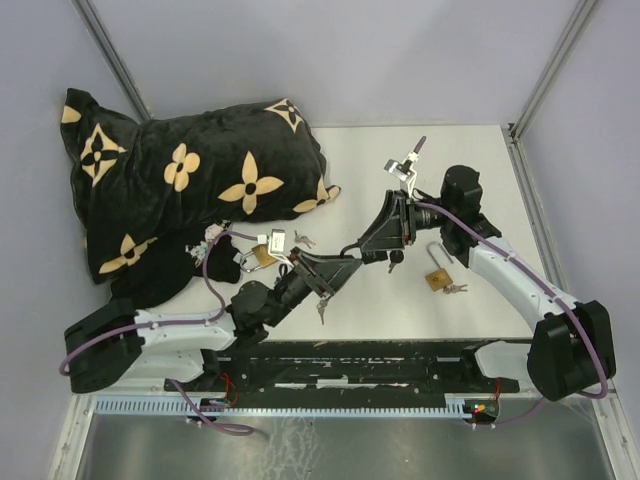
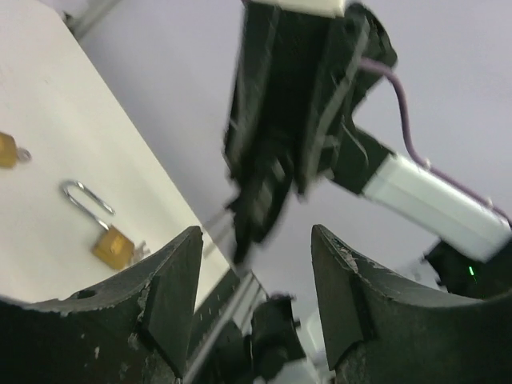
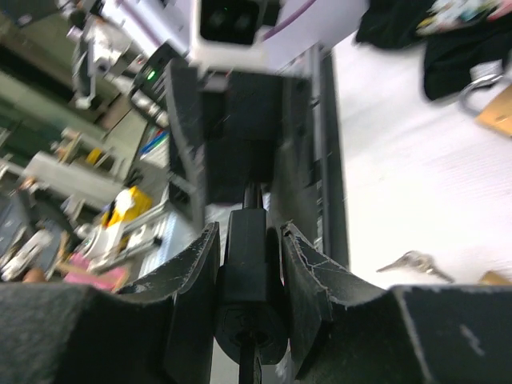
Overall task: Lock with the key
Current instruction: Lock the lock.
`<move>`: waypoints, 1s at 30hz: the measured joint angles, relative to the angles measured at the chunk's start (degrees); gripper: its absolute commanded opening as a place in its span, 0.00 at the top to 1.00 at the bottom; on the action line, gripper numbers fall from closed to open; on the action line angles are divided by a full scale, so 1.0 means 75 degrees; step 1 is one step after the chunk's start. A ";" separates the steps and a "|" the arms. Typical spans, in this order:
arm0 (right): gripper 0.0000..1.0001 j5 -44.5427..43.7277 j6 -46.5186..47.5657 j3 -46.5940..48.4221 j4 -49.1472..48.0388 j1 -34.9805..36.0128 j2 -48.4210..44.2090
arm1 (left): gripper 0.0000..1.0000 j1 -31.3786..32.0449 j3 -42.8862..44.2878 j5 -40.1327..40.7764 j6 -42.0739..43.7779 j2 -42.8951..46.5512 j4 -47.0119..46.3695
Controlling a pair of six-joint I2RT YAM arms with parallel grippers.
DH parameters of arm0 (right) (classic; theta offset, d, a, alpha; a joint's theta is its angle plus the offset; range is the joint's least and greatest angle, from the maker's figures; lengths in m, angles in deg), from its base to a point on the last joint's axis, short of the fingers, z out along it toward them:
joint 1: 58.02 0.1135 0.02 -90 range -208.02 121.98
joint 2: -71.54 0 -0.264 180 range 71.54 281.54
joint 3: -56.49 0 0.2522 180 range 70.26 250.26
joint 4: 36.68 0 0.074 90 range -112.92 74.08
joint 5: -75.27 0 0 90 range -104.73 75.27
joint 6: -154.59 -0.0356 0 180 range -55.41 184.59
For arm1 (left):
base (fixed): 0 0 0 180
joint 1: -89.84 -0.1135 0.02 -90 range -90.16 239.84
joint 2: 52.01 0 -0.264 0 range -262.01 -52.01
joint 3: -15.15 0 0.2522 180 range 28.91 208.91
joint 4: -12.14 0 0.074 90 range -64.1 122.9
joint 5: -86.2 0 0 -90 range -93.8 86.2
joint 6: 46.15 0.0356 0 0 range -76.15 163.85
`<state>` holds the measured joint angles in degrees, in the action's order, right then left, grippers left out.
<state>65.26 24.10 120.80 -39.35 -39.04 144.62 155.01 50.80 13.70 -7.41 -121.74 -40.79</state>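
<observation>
My right gripper (image 1: 368, 240) (image 3: 250, 230) is shut on a black padlock with a key (image 3: 248, 272) in it, held above the table; the key's black head shows in the top view (image 1: 396, 259). My left gripper (image 1: 342, 265) (image 2: 256, 232) is open and empty. It points at the right gripper, tips nearly meeting. A brass padlock (image 1: 437, 279) (image 2: 112, 246) with its shackle open lies on the table under the right arm, with small keys (image 1: 456, 288) beside it. A second brass padlock (image 1: 260, 256) lies by the left arm.
A black pillow with tan flowers (image 1: 190, 190) fills the back left. Loose keys (image 1: 305, 240) lie near the second brass padlock, and another bunch (image 1: 321, 308) shows just below the left gripper. A white camera mount sits on the right gripper. Walls enclose the table.
</observation>
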 measured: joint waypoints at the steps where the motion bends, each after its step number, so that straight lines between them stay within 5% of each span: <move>1: 0.98 -0.0189 -0.0029 0.0000 -0.0137 0.0032 0.0003 | 0.37 -0.0003 -0.0105 -0.0169 0.0000 0.0233 0.0213; 8: 0.98 -0.1078 -0.0306 0.0000 -0.0799 -0.0067 0.0154 | 0.36 0.0023 -0.0641 -0.0804 0.0061 0.1725 0.1565; 18: 0.98 -0.1131 -0.0484 0.0000 -0.1017 0.0015 0.0277 | 0.31 -0.0743 -0.0644 -0.1801 0.0702 0.2270 0.2331; 23: 0.98 -0.1110 -0.0484 0.0000 -0.1090 0.0093 0.0286 | 0.33 -0.1781 -0.0615 -0.2646 0.0699 0.2017 0.2107; 30: 0.98 -0.1075 -0.0478 0.0000 -0.1113 0.0119 0.0385 | 0.48 -0.2002 -0.0082 -0.3407 0.0574 0.0924 0.1804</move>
<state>57.19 20.51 120.80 -47.70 -38.14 147.50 139.99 50.19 -11.85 -3.11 -114.82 -27.27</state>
